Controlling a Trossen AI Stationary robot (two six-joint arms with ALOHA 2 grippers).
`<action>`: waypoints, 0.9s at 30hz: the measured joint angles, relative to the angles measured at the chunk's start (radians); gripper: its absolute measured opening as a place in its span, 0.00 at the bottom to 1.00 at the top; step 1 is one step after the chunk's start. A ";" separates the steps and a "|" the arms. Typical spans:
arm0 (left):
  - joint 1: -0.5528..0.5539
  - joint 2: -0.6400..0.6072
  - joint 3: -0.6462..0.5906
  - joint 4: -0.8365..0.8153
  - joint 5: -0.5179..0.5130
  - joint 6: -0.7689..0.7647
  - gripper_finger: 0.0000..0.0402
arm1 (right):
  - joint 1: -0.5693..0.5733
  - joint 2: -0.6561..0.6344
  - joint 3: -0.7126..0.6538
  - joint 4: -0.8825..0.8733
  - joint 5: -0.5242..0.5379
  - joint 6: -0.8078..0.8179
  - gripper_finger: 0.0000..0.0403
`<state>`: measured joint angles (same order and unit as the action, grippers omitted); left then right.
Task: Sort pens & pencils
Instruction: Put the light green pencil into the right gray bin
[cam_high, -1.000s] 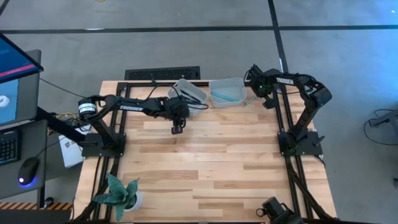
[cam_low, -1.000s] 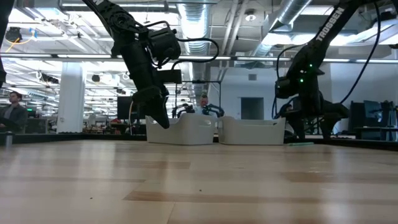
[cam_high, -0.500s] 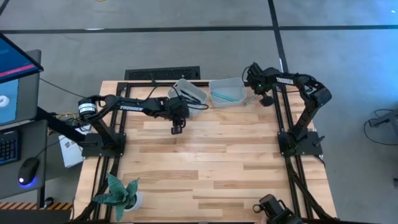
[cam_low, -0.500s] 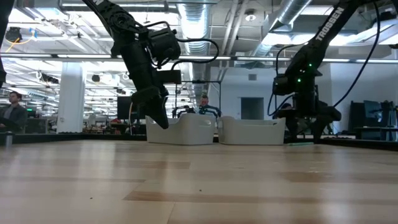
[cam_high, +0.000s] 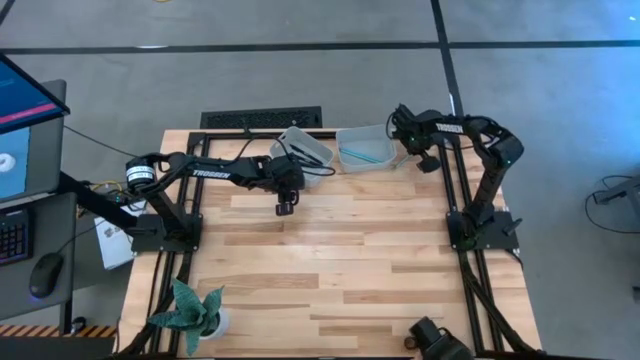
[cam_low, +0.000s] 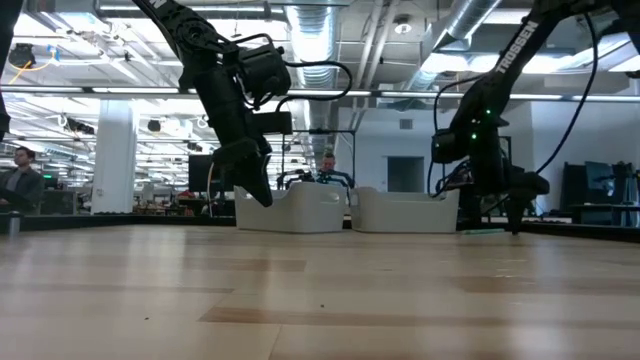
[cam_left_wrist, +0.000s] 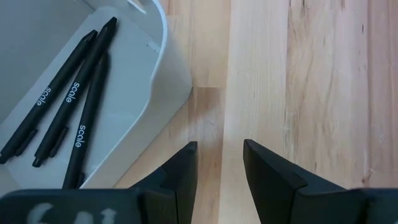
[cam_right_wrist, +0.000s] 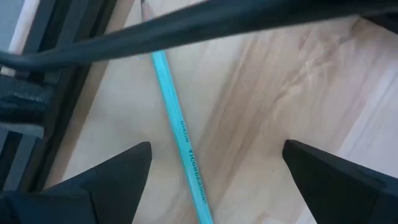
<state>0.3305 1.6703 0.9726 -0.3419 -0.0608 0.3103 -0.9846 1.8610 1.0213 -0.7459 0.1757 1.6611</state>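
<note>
Wooden bench (cam_high: 340, 250), two pale bins side by side at its far edge. Left bin (cam_high: 303, 147) sits askew; left wrist view shows three black pens (cam_left_wrist: 68, 106) lying inside it, roughly parallel, bunched together, "scale" printed on their barrels. Right bin (cam_high: 366, 146) holds at least one teal pencil (cam_high: 362, 156) lying across its floor, seen from above; exact count inside cannot be told. Another teal pencil (cam_right_wrist: 180, 134) lies flat on the bare wood near the bench's far right corner, just beside the dark frame rail (cam_right_wrist: 56, 74), outside the right bin; lettering runs along its barrel. Right gripper (cam_right_wrist: 214, 180) hangs directly over that pencil, fingers spread wide with the pencil lying between them in its wrist view, nothing held; whether the tips touch the wood cannot be told. In the high view that gripper (cam_high: 405, 128) sits at the right bin's outer side. Left gripper (cam_left_wrist: 217, 165) hovers over bare wood just beside the left bin's near wall, jaws partly parted with a narrow gap, empty. High view puts it (cam_high: 285, 207) just toward the bench's middle from the left bin; low view shows it (cam_low: 255, 190) raised clear of the surface. Potted plant (cam_high: 195, 310) at the near left corner.
</note>
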 joint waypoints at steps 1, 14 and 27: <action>0.000 0.000 0.000 -0.001 0.000 0.000 0.30 | 0.004 0.004 0.008 -0.010 0.000 0.006 0.98; 0.002 0.000 0.000 -0.004 -0.008 0.000 0.30 | -0.012 -0.004 0.062 -0.058 0.013 0.014 0.98; 0.003 0.000 0.000 0.000 -0.034 0.000 0.30 | 0.025 -0.004 0.062 -0.053 0.132 0.009 0.99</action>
<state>0.3332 1.6703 0.9726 -0.3420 -0.0944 0.3107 -0.9593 1.8568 1.0836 -0.7994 0.3078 1.6697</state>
